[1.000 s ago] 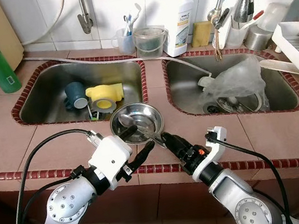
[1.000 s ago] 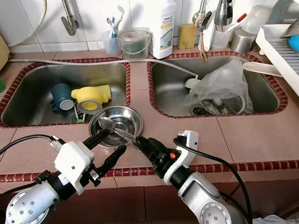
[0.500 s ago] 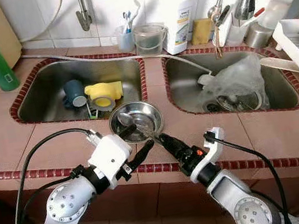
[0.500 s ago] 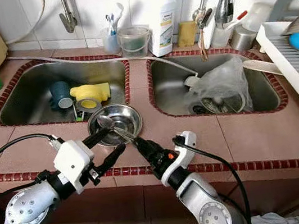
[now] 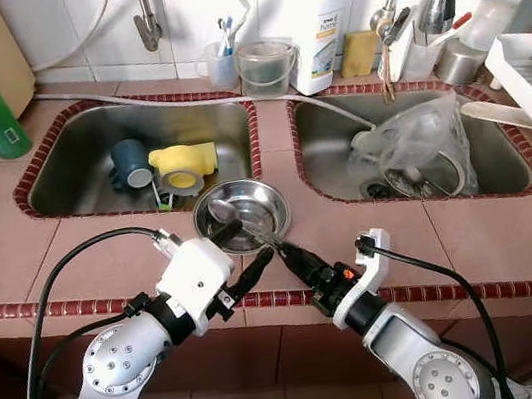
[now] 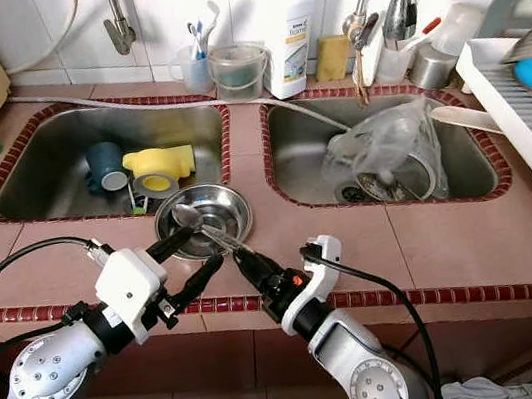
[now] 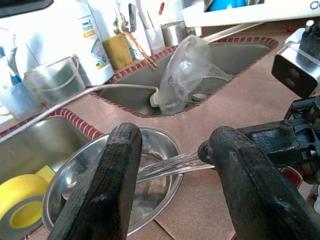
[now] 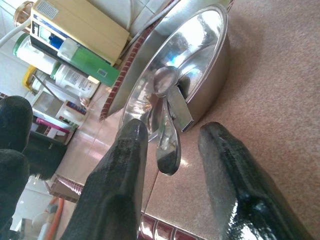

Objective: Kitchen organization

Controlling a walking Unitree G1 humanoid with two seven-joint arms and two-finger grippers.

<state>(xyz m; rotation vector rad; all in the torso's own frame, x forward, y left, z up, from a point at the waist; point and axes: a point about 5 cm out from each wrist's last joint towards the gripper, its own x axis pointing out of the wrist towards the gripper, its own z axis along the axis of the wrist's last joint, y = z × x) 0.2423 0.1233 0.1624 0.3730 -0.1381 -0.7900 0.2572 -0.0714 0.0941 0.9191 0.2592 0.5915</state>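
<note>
- Head views: on the tiled counter (image 5: pixel 11 250) between two sinks sits a steel bowl (image 5: pixel 242 214). A spoon (image 6: pixel 197 223) lies with its scoop inside the bowl and its handle sticking out over the rim, toward the robot. The left gripper (image 5: pixel 247 251) sits at the bowl's near rim, one finger over the rim. The right gripper (image 5: pixel 285 255) points at the spoon handle from just beside it.
- Left wrist view: the left gripper's fingers (image 7: pixel 105 192) are spread apart, gripping nothing; bowl and spoon handle lie just beyond them.
- Right wrist view: the right gripper's fingers (image 8: pixel 117 170) are parted, empty, with the handle end between them, untouched.
</note>
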